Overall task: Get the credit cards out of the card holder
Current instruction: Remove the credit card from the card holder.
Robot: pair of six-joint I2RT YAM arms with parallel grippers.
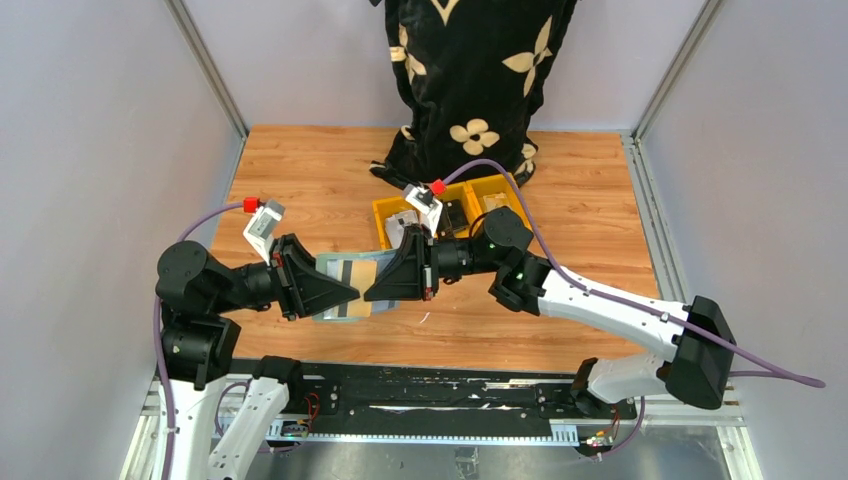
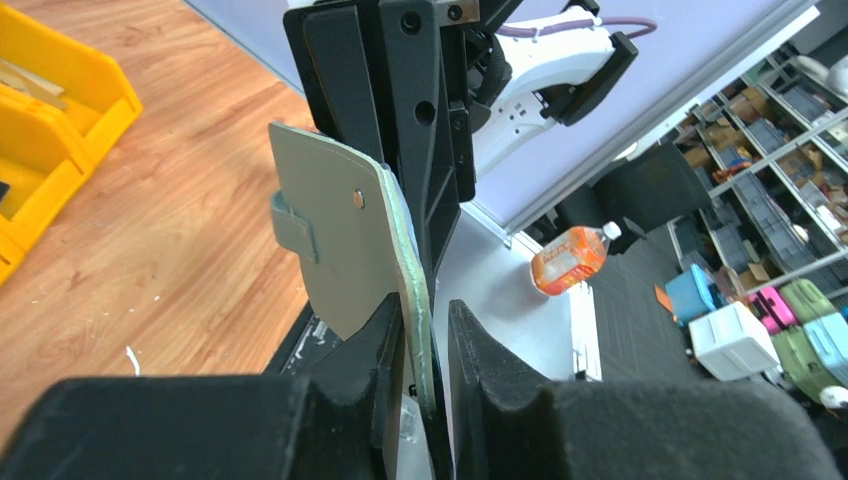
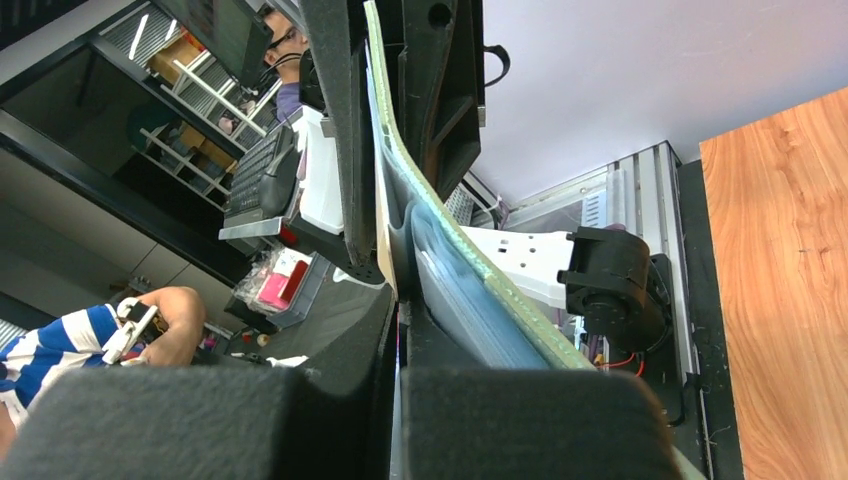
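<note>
The pale grey-green card holder hangs above the wooden table between my two grippers. My left gripper is slightly open around its edge; in the left wrist view the holder, with its small tab, stands upright between the fingers. A tan credit card with a black stripe shows in the open holder. My right gripper meets it from the right. In the right wrist view the jaws are pressed on a thin card edge, with the holder's green edge and its clear slots beside them.
Yellow plastic bins stand behind the right gripper, also in the left wrist view. A black flowered cloth hangs at the table's far edge. Grey walls close both sides. A small white scrap lies on the table.
</note>
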